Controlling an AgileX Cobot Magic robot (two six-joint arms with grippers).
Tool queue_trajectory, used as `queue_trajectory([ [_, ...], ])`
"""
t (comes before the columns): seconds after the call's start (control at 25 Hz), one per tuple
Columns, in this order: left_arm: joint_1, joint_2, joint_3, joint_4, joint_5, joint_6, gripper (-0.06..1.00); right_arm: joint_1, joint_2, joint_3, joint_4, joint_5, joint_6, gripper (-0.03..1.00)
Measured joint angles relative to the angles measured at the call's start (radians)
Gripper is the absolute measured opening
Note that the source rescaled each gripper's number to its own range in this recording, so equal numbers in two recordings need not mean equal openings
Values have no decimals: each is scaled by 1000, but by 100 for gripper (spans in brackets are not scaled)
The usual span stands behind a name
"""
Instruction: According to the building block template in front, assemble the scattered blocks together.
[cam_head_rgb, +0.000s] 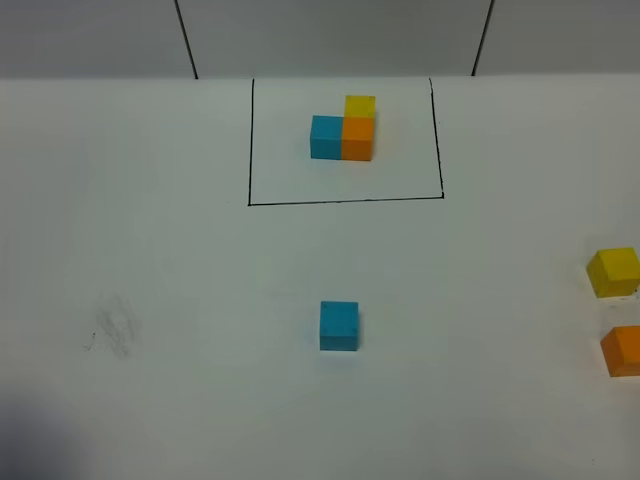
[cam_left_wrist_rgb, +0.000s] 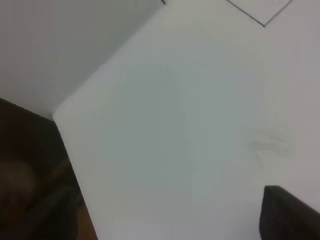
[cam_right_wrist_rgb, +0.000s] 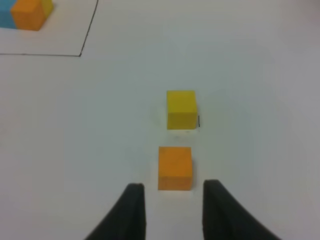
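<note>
The template is a black-lined rectangle (cam_head_rgb: 340, 200) at the far middle of the white table, framing an L of blue, orange and yellow cubes (cam_head_rgb: 345, 135). The loose sky blue cube (cam_head_rgb: 339, 326) sits mid-table. The loose yellow cube (cam_head_rgb: 613, 271) and orange cube (cam_head_rgb: 623, 350) sit at the right edge of the exterior view. In the right wrist view my right gripper (cam_right_wrist_rgb: 173, 192) is open, its fingers just short of the orange cube (cam_right_wrist_rgb: 175, 167), with the yellow cube (cam_right_wrist_rgb: 181, 110) beyond it. Of the left gripper, only a dark part (cam_left_wrist_rgb: 290, 215) shows.
A faint scuff mark (cam_head_rgb: 112, 330) lies on the table's left side. The left wrist view shows the table's left edge (cam_left_wrist_rgb: 70, 150) and dark floor beyond it. The template's corner (cam_right_wrist_rgb: 80, 55) shows in the right wrist view.
</note>
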Motion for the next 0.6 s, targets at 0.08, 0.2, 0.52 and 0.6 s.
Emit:
queue_trajectory([
  [0.08, 9, -100, 30, -1, 0, -24, 68, 0, 0, 0, 0, 0, 0, 0],
  [0.2, 51, -232, 81, -18, 0, -64, 68, 0, 0, 0, 0, 0, 0, 0],
  [0.52, 253, -397, 234, -187, 0, -272, 68, 0, 0, 0, 0, 0, 0, 0],
  [0.6, 294, -424, 281, -218, -4, -356, 68, 0, 0, 0, 0, 0, 0, 0],
])
